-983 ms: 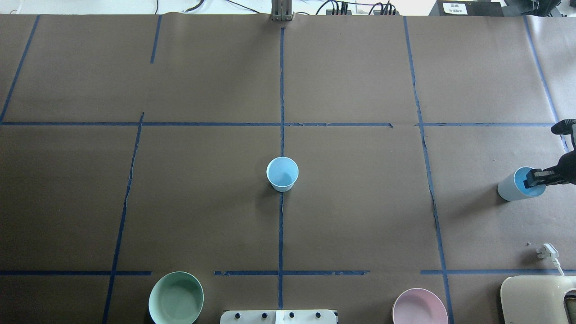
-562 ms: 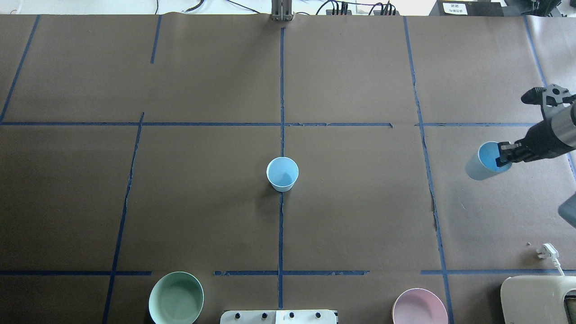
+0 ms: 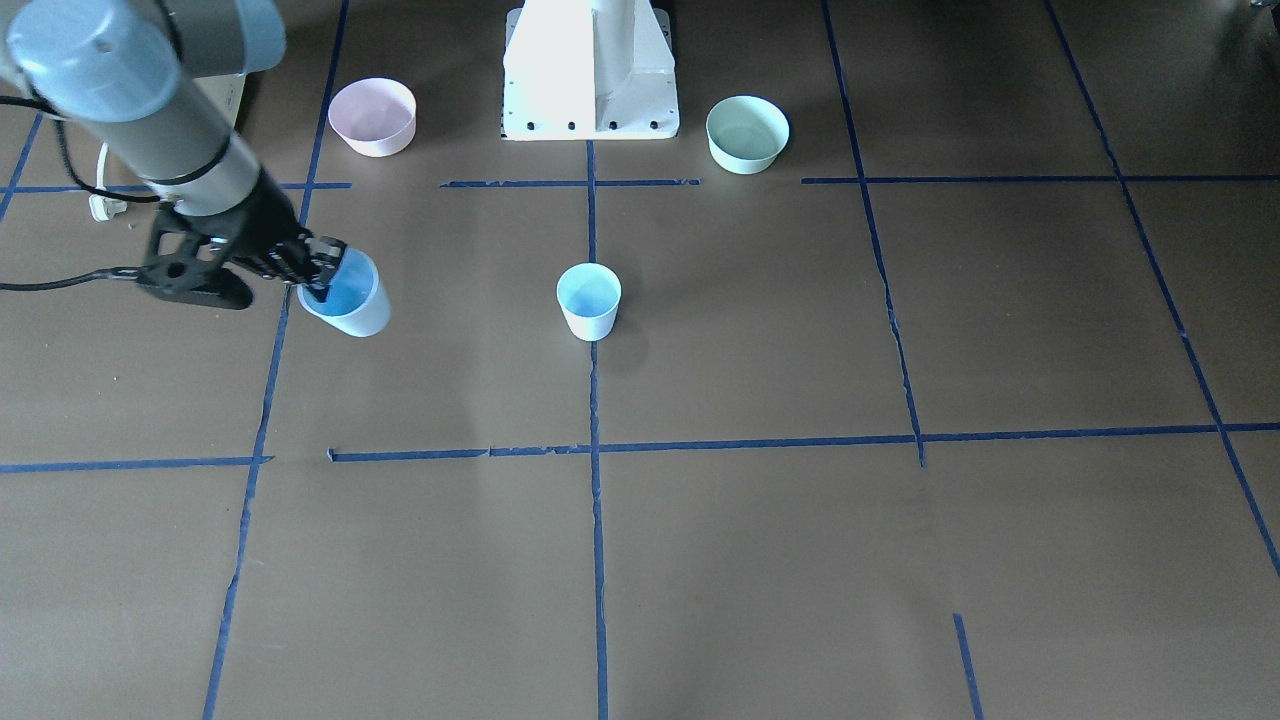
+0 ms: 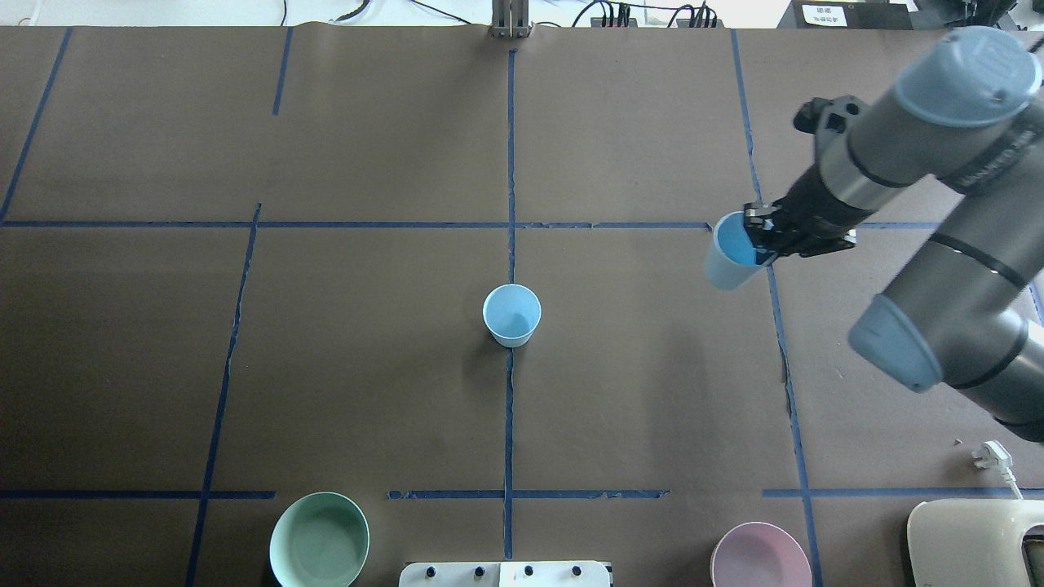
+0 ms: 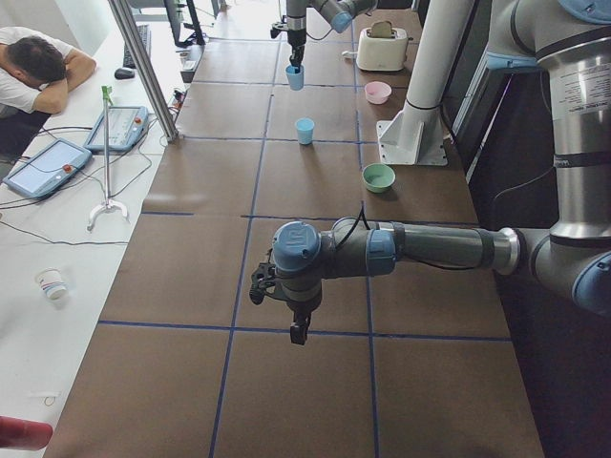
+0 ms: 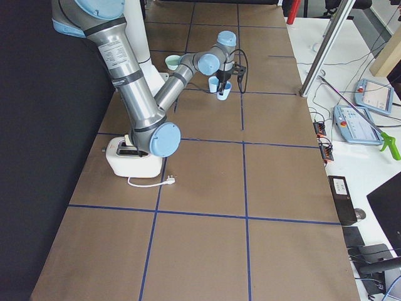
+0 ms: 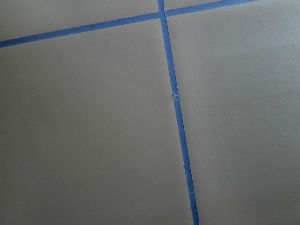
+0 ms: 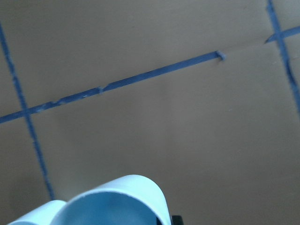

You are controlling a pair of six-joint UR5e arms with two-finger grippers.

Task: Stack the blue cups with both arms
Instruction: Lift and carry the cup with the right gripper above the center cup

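Desk stock:
- 1 white pedestal base (image 3: 592,70)
- 1 pink bowl (image 4: 760,558), to its right
- 1 mint-green bowl (image 4: 319,540), to its left
- 2 blue cups (image 4: 511,315), ahead of it
- 1 toaster (image 4: 971,538)
- 1 plug (image 4: 991,453)
- 2 arms (image 4: 938,163)

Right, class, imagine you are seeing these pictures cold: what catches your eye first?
The right arm reaches in from the overhead view's right, its fingers pinching the rim of a tilted blue cup. A second blue cup stands upright at the table's centre, with a mint bowl and a pink bowl near the robot's base.
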